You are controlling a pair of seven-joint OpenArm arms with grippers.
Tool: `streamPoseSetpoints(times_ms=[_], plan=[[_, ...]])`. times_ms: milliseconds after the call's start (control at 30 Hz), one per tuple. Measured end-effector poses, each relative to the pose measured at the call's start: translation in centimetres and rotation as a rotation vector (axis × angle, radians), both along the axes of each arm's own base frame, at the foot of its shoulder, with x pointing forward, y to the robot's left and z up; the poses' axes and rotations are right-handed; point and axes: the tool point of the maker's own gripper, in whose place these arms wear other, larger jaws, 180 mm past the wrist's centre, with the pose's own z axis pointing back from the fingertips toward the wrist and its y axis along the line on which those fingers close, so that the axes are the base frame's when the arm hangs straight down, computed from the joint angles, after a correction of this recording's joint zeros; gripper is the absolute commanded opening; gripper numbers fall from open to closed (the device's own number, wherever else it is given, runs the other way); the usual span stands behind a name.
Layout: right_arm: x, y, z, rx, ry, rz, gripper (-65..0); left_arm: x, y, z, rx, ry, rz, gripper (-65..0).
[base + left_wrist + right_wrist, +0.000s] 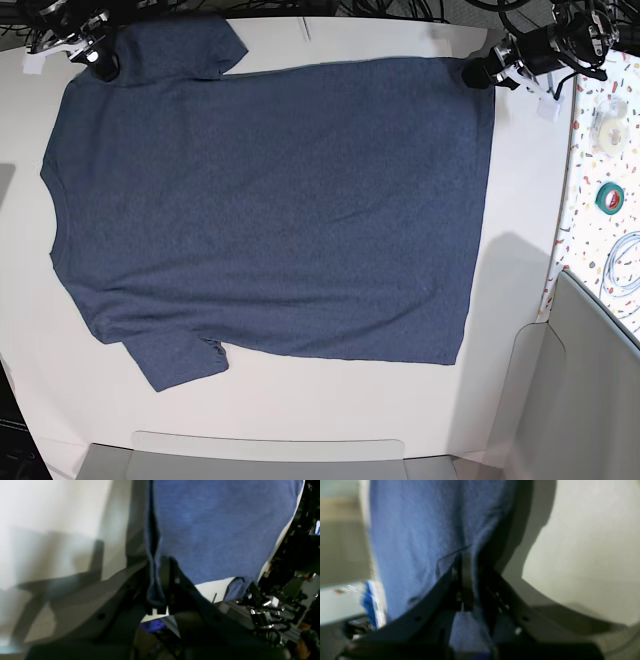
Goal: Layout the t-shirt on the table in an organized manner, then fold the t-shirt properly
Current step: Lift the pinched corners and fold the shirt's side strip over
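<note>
- shirt (270, 210) lies spread on the white counter (300, 410) with its far edge held up, plain side up
- left gripper (160, 585) has its jaws clamped on the far-right hem corner
- right gripper (467, 585) jaws pinched tight on the far-left sleeve

The base view is evenly and brightly lit from above, sharp across most of its width, with straight edges bowing a little toward the corners. The white desk (400, 420) shows no hard glare; a soft grey shadow lies on it just beside the t-shirt (270, 210), near the right edge. Both wrist views are much softer. In the left wrist view the pale surface at left is washed out and smeared, crossed by blurred grey shadows, while the left end effector (160, 597) sits dark and underexposed. The right wrist view is blurred throughout, the right end effector (465, 590) nearly black, with broad shadow on the desk.
</note>
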Motion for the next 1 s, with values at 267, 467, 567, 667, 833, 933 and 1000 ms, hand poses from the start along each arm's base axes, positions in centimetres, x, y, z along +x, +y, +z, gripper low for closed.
streamPoseSetpoints(times_ms=[267, 467, 567, 667, 833, 933, 1000], plan=[[3.7, 0.7, 2.8, -0.047, -0.071, 0.074, -65.0, 5.9, -0.1, 3.3, 0.029, -0.172, -0.035, -65.0], [7.4, 0.4, 3.6, -0.088, -0.117, 0.082, -65.0, 10.0, 0.1, 5.6, 0.037, -0.288, -0.028, -65.0], [9.1, 0.1, 3.9, -0.117, -0.124, 0.082, -65.0, 10.9, 0.2, 5.9, 0.026, -0.302, -0.024, -65.0], [10.8, 0.3, 4.3, -0.134, -0.143, 0.098, -65.0, 11.7, 0.9, 4.8, -0.007, -0.272, 0.012, -65.0], [12.9, 0.6, 4.9, -0.157, -0.16, 0.116, -65.0, 12.6, 3.0, 2.7, -0.033, -0.201, 0.068, -65.0], [13.8, 0.3, 5.2, -0.181, -0.158, 0.115, -65.0, 13.1, 3.5, 2.5, -0.045, -0.192, 0.084, -65.0], [14.5, 0.2, 5.6, -0.187, -0.172, 0.112, -65.0, 13.6, 3.6, 2.6, -0.056, -0.196, 0.092, -65.0]])
